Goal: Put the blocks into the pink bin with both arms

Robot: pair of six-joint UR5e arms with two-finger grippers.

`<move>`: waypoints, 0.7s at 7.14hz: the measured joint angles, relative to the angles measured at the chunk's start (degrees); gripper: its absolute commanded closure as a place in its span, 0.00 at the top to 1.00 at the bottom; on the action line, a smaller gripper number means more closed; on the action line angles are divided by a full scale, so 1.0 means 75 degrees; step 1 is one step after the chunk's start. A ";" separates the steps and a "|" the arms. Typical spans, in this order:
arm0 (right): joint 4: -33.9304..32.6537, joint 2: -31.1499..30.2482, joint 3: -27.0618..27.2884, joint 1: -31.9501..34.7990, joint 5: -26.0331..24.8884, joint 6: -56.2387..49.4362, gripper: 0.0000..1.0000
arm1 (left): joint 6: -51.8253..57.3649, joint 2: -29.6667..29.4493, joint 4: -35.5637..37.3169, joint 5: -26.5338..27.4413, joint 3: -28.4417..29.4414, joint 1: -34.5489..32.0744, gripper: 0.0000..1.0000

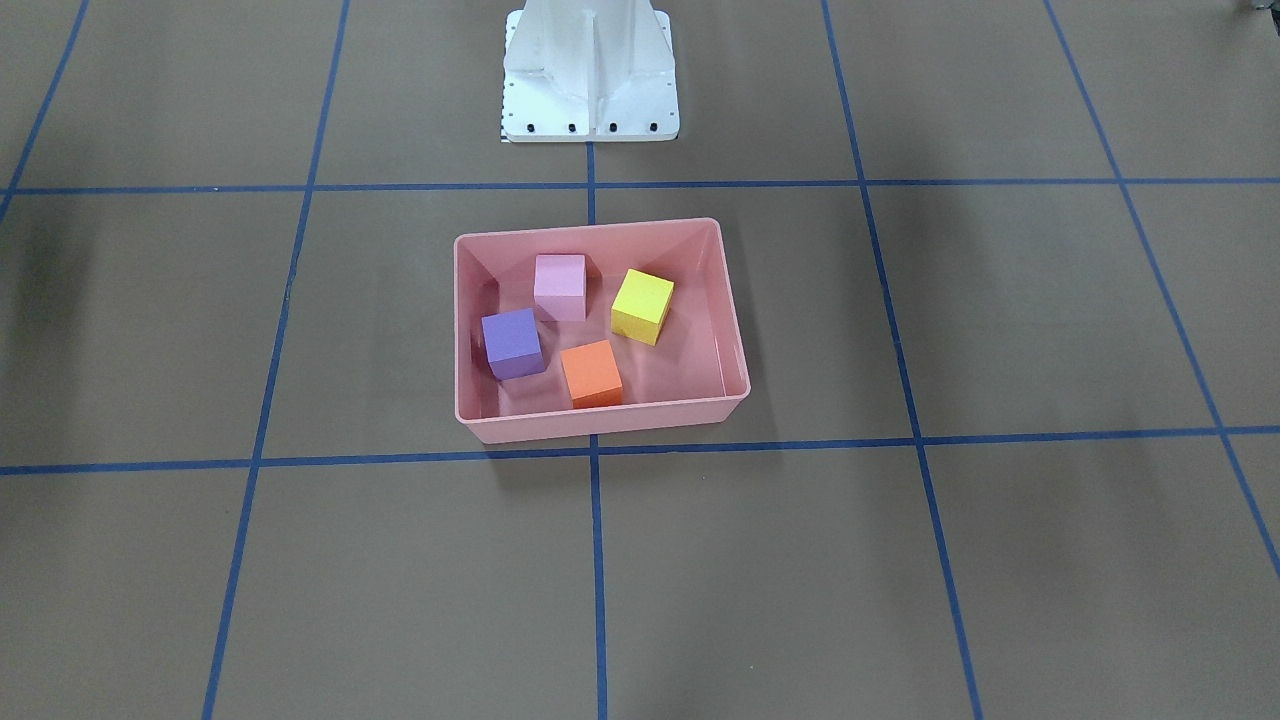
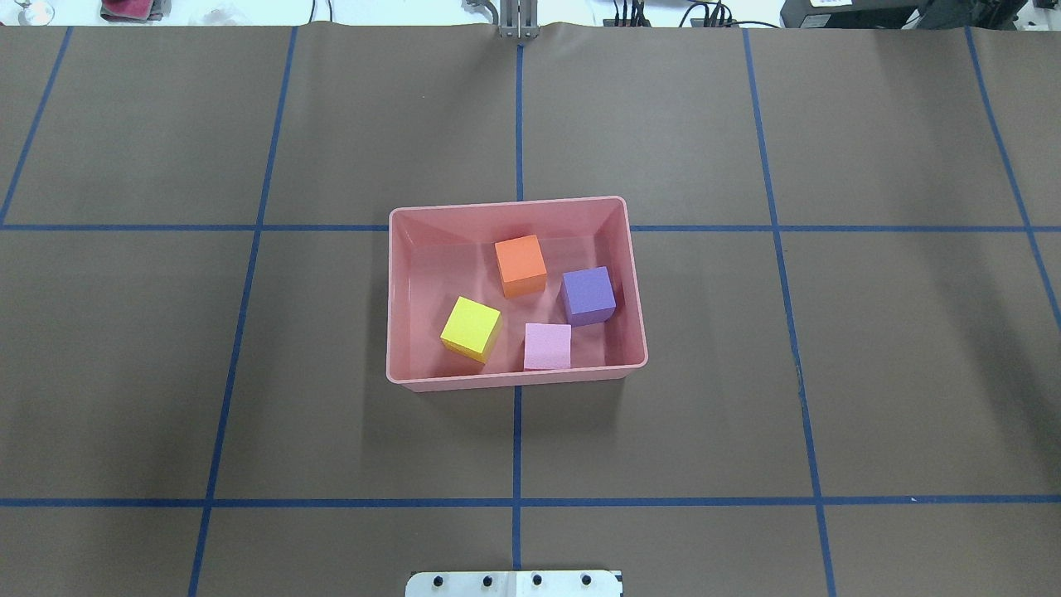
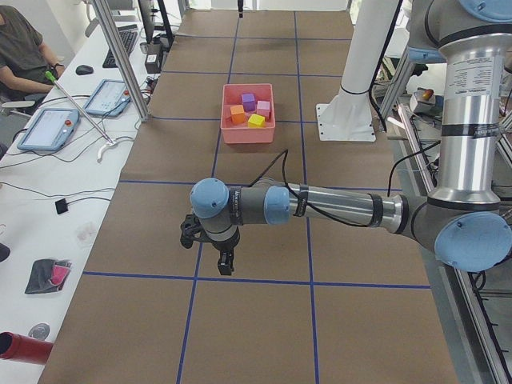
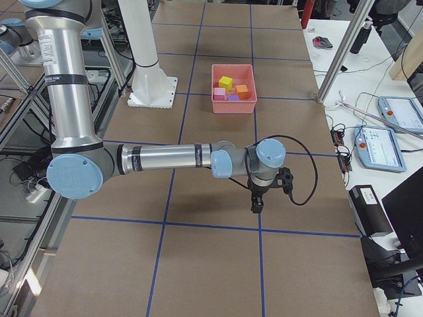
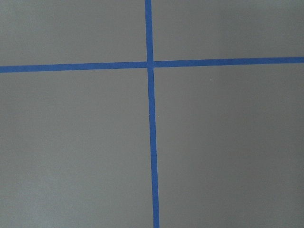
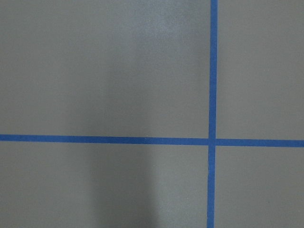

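Lying inside the glossy, round-cornered pink bin (image 2: pixel 628 282) are four matte blocks (image 2: pixel 520 265).

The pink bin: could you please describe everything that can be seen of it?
The pink bin is a shallow, rectangular salmon-pink tray, plastic by its look, with rounded corners and walls that slope inward. It stands upright and level on the brown table, straddling two crossing blue tape lines. On its floor lie the orange block, purple block, yellow block and light pink block.
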 measured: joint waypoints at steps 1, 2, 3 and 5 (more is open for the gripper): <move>-0.0250 0.0028 0.0002 -0.0008 -0.0039 -0.0180 0.99 | -0.0014 -0.0024 0.0001 -0.0004 0.0025 0.0001 0.99; -0.0364 0.0047 0.0007 0.0013 -0.0088 -0.0330 0.99 | -0.0022 -0.0039 0.0006 -0.0009 0.0034 0.0002 0.99; -0.0405 0.0067 0.0034 0.0049 -0.0110 -0.0411 0.99 | -0.0020 -0.0044 0.0006 -0.0015 0.0037 0.0002 0.99; -0.0420 0.0081 0.0127 0.0093 -0.0128 -0.0446 0.99 | 0.0005 -0.0044 -0.0018 -0.0019 0.0074 0.0002 0.99</move>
